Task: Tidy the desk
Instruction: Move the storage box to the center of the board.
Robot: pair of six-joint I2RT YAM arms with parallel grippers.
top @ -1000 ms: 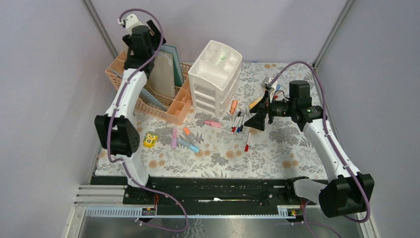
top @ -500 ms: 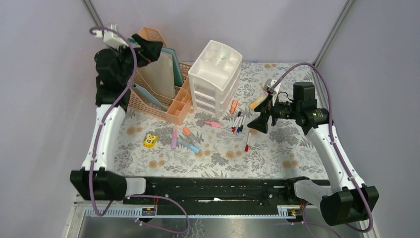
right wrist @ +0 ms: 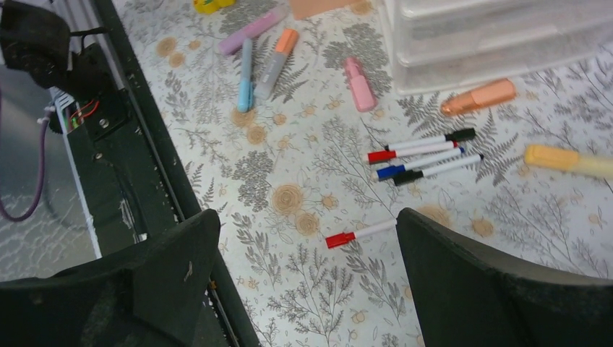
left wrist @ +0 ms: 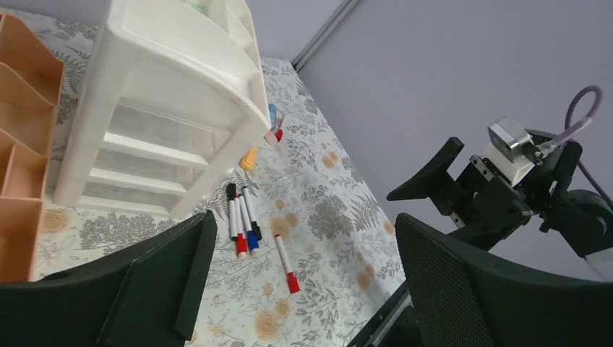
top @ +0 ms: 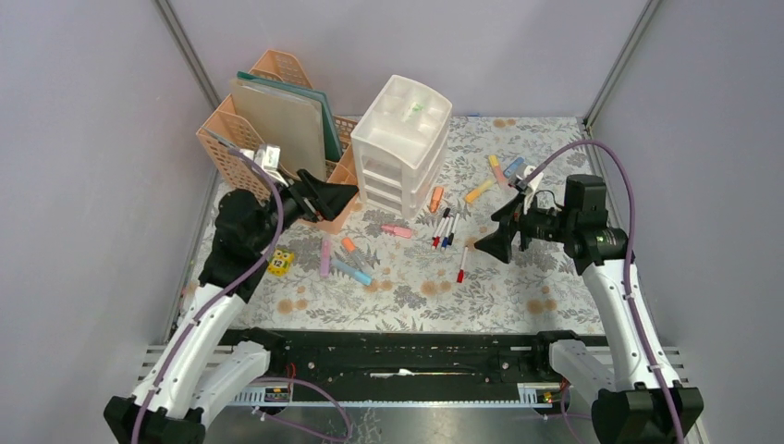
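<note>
Lilac-grey walls close in a table (top: 518, 277) covered with a pale cloth of grey ferns and tan flowers. A black rail (top: 398, 344) runs along its near edge. Landmark for all positions: the white drawer unit (top: 402, 139), upright at the back of the table, about midway across.

- Peach file rack (top: 218, 129): close against the drawer unit's left side; contact cannot be told. Upright folders (top: 282, 125) stand in it.
- Left pincer (top: 344, 203): jaws wide apart, nothing between them. It hangs just left of the drawer unit's lower front, at the file rack's near corner, pointing toward the unit.
- Right pincer (top: 490, 236): jaws wide apart, empty. It is held above the cloth, right of the drawer unit and nearer the rail, pointing left.
- Four markers (top: 446, 228): side by side, just in front of the unit's right corner. A single red-capped pen (top: 461, 265) lies nearer the rail, apart from them.
- Pink highlighter (top: 397, 230): in front of the unit. Orange highlighter (top: 435, 199): at the unit's right foot. Yellow highlighter (top: 479, 191): further right.
- Trio of highlighters (top: 353, 271): front-left of the unit. Yellow cube (top: 281, 262): left of the trio.
</note>
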